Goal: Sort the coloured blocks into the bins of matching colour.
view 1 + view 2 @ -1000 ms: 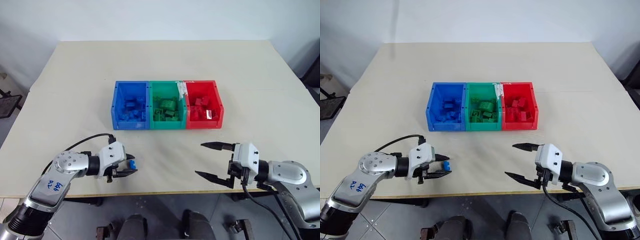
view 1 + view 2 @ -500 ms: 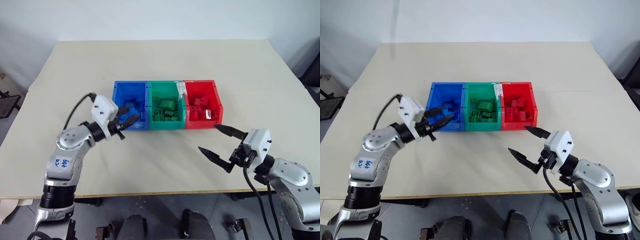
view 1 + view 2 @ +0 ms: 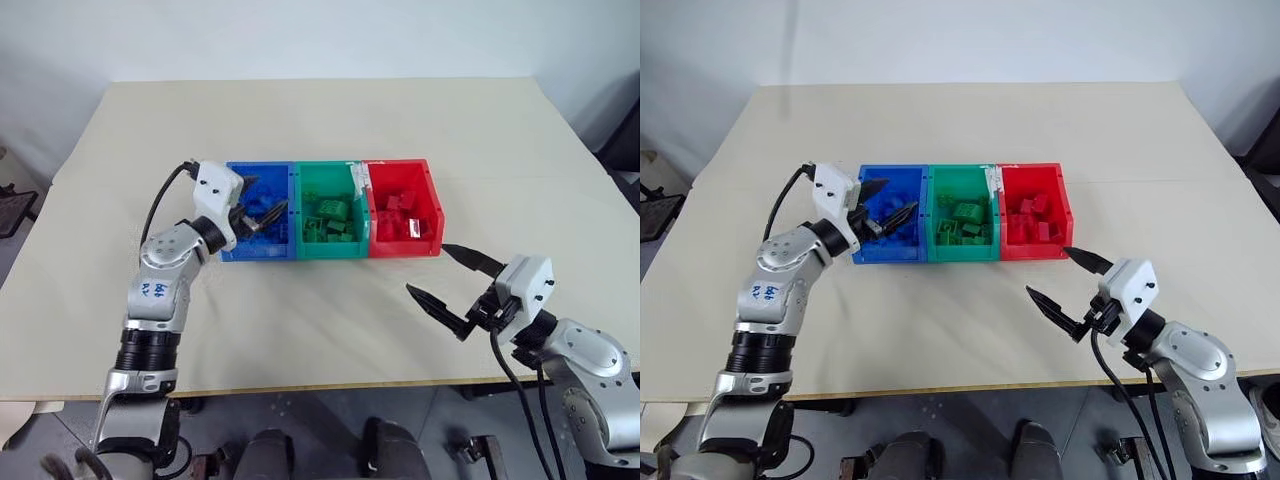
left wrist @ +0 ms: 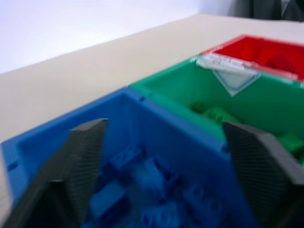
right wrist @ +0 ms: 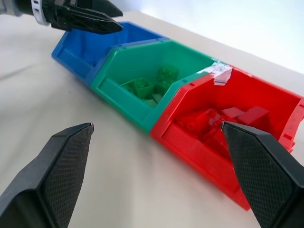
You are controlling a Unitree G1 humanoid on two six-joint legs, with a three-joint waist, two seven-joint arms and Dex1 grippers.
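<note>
Beige table (image 3: pixel 330 130) bearing the bins (image 3: pixel 331 210); pale wall (image 3: pixel 300 35), seemingly bare.

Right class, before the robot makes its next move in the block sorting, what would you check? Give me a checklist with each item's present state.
1. Left claw open, nothing between its fingers: ok.
2. Left claw above the blue bin: ok.
3. Right claw open and empty, over the table in front of the red bin: ok.
4. Blue blocks in blue bin, green blocks in green bin, red blocks in red bin: ok.
5. Stray colours buried under the piles: cannot tell.
</note>
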